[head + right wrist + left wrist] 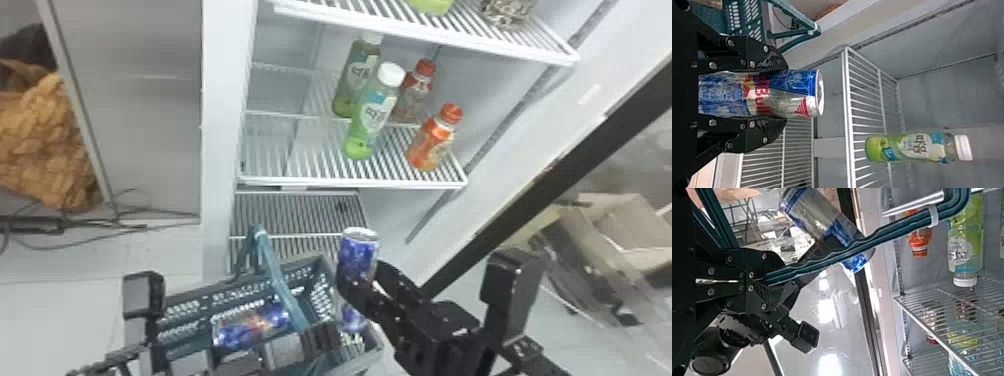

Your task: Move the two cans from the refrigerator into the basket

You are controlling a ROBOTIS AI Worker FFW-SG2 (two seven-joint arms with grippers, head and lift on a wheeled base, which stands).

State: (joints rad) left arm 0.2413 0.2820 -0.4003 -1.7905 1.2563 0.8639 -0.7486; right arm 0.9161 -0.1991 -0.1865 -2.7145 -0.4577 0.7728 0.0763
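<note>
By the look of it, the job is half done: one can (252, 325) lies in the basket (200, 305), to the left of the right gripper (785, 94). That gripper's jaws stand just a can's width apart, pinching the other can (359, 252) roughly upright, left to be let go inside. The left gripper (774, 280) is clenched on the basket's handle (891, 235).

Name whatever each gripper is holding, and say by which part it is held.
The right gripper holds a can by its sides, around the middle; the left gripper holds the basket by its handle.
</note>
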